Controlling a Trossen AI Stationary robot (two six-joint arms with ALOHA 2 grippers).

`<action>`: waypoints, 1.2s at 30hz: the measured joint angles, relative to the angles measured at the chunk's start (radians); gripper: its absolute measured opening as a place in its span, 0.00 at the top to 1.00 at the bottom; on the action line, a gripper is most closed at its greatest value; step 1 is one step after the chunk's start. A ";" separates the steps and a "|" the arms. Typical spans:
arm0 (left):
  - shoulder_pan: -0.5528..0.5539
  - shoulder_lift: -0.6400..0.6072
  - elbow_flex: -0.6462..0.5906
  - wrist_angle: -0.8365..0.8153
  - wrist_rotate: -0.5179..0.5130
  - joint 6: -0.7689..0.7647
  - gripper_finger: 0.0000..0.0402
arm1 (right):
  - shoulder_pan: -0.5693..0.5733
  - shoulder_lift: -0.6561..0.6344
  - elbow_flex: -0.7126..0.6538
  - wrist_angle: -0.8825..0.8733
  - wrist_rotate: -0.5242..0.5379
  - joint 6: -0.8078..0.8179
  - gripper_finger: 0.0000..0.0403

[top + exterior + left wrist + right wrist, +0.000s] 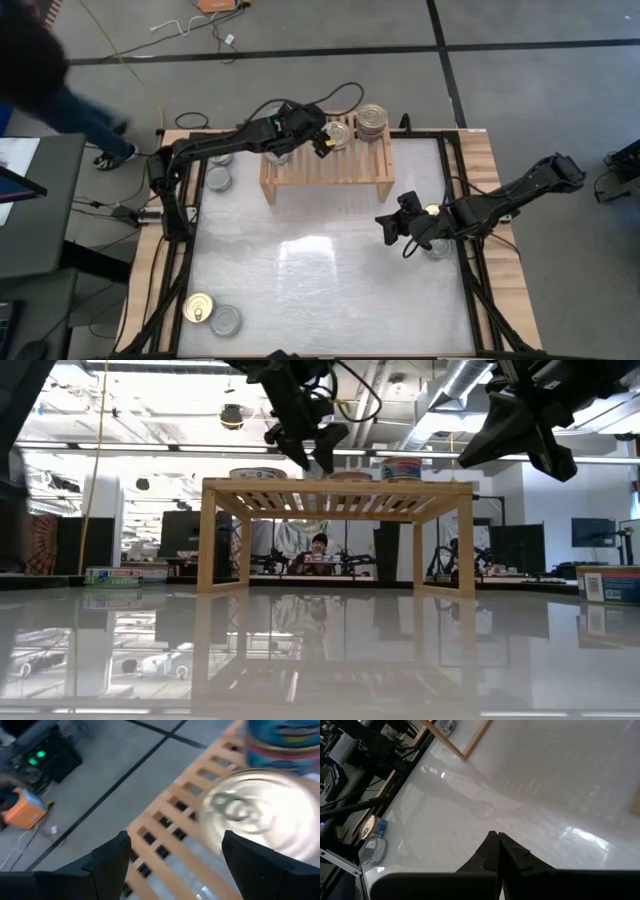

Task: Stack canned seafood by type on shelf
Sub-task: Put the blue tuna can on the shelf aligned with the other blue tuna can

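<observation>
Your left tool (322, 143) hangs with fingers apart and empty over the shelf (300, 170), a silver-lidded tin (265, 812) just beyond its tips and a taller stack (372, 122) farther along. Your right tool (392, 228) waits pinched together over the surface. Loose tins (212, 315) remain (about half done, I judge). The left wrist view best shows the pull-tab.

Glossy table (320, 270); pale-wood shelf (330, 165) — shiny metal tins (265, 810).
</observation>
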 joint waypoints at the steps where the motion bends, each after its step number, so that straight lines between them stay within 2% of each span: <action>1: 0.002 -0.004 0.000 -0.011 -0.017 -0.007 0.25 | 0.001 0.000 0.000 0.000 0.000 0.000 0.94; 6: 0.005 -0.056 -0.001 -0.027 -0.014 -0.015 0.25 | 0.014 0.000 0.000 0.000 0.002 0.000 0.94; 14: 0.004 -0.084 -0.001 -0.117 0.325 -0.005 0.25 | 0.011 0.000 0.000 -0.020 0.003 -0.001 0.94; 16: -0.004 -0.073 -0.001 -0.125 0.356 0.013 0.25 | 0.010 0.000 0.000 -0.020 0.003 -0.012 0.94; 21: -0.019 -0.047 -0.002 -0.112 0.342 0.037 0.25 | -0.003 0.000 0.000 -0.020 0.003 -0.031 0.94; 36: -0.019 0.029 -0.001 -0.057 0.169 0.063 0.25 | -0.004 0.000 0.000 -0.019 0.002 -0.045 0.94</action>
